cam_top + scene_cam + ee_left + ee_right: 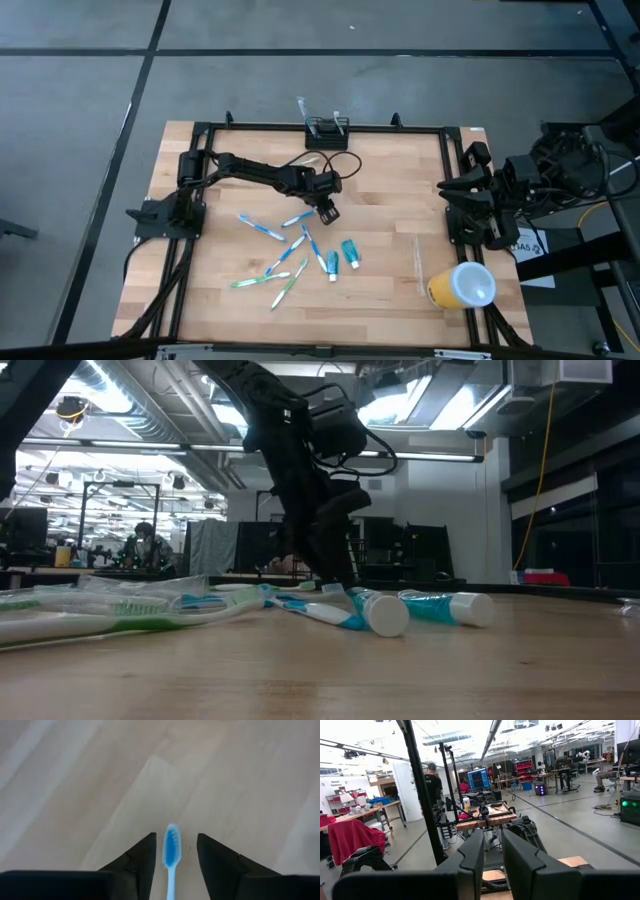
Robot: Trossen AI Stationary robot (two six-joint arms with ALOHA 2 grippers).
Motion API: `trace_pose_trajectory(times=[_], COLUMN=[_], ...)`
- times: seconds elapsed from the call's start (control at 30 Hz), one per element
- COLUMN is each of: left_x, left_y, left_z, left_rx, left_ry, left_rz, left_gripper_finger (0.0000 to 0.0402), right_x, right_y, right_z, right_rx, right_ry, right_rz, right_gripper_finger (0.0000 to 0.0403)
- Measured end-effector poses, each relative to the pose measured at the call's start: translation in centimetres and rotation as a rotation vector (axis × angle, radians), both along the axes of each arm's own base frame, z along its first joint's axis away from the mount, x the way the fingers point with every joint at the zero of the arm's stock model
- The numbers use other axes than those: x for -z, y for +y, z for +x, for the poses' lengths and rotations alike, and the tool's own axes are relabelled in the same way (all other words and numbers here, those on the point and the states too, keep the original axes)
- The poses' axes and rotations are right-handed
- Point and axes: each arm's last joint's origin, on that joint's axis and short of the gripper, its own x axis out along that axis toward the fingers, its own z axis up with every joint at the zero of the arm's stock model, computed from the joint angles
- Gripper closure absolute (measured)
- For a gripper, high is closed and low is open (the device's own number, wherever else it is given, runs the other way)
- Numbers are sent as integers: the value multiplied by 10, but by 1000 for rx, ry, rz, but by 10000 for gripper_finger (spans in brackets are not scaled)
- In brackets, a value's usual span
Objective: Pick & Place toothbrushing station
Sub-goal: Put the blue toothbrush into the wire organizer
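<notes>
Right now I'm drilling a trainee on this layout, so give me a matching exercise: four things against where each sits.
1 wire-mesh holder
2 yellow cup
3 toothpaste tubes
4 blue toothbrush

A between the left arm's open jaws
B middle of the table edge at the high view's top
C lying mid-table, side by side
D standing upright, right-hand corner

Pairs: 1-B, 2-D, 3-C, 4-A

The wire-mesh holder [327, 128] is being kept at the far middle edge of the worktop [390, 190]. Toothbrushes [275, 250] are being left scattered at the centre, two tubes [341, 256] just to their right. A lidded cup [461, 285] is being kept upright near the front right corner.
</notes>
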Motion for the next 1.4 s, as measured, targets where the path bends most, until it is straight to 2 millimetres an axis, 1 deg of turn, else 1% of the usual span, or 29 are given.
trace_pose_trajectory(times=[0.2,0.3,0.43,0.53,0.63,0.77,0.8,1.1,1.13,1.2,1.27,1.4], left_x=[1,4,14,17,19,19,19,15,13,1,-20,-64], left_y=[1,0,0,0,0,3,3,11,11,13,16,28], left_z=[-1,-1,1,2,3,3,3,3,5,6,7,-3], left_rx=[8,14,23,17,2,-11,-17,-39,-39,-55,-79,-172], left_ry=[10,21,43,37,41,33,26,-1,-31,-83,-178,-308], left_rz=[2,-11,-33,-34,-35,-44,-46,-55,-50,-47,-11,112], left_gripper_finger=[288,289,287,289,309,376,384,388,388,388,388,388], right_x=[0,0,0,-1,-1,-1,-1,-1,-1,-1,-1,0], right_y=[0,0,0,0,0,0,0,0,0,0,0,2], right_z=[0,0,0,0,0,0,0,0,0,0,0,2], right_rx=[0,0,0,0,0,-1,-1,-1,-2,-1,-1,-4], right_ry=[0,0,-1,-5,-5,-6,-6,-6,-6,-7,-10,-5], right_rz=[0,0,1,5,6,10,11,15,16,17,20,21], right_gripper_finger=[333,333,333,333,333,333,333,333,333,333,333,333])
